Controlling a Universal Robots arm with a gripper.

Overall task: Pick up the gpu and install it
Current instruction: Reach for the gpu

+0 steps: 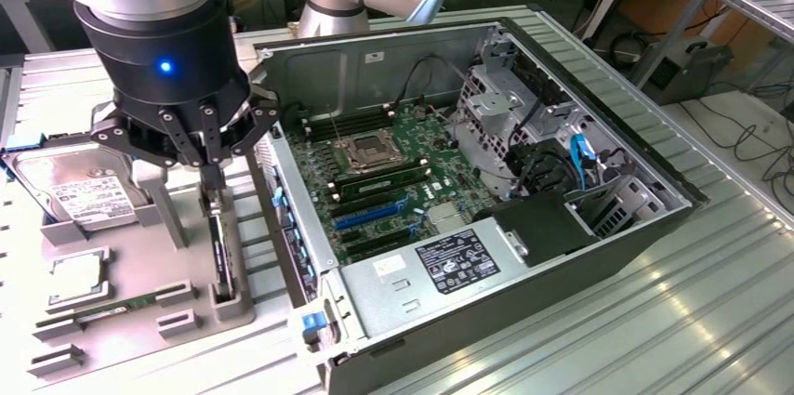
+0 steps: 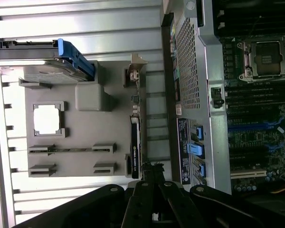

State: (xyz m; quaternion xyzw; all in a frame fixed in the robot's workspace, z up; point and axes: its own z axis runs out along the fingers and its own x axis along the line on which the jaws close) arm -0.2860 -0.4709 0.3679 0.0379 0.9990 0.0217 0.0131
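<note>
Pincer [image 1: 208, 164], one, fingertips drawn fully together, in the air above the gpu [image 1: 221, 256]; no hold on it; gpu, one, on edge in the slot along the grey fixture's [image 1: 186, 321] edge nearest the open computer case [image 1: 559, 302]; hard drive [image 1: 74, 186], processor [image 1: 77, 279], memory stick [image 1: 118, 309], one each, toward the opposite edge; fixture and case close together.

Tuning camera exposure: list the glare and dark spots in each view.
Exterior view: daylight glares off the ribbed table; a blue light glows on the arm. Wrist view: the chip in the grey tray is washed out white; the gripper is a dark silhouette.
</note>
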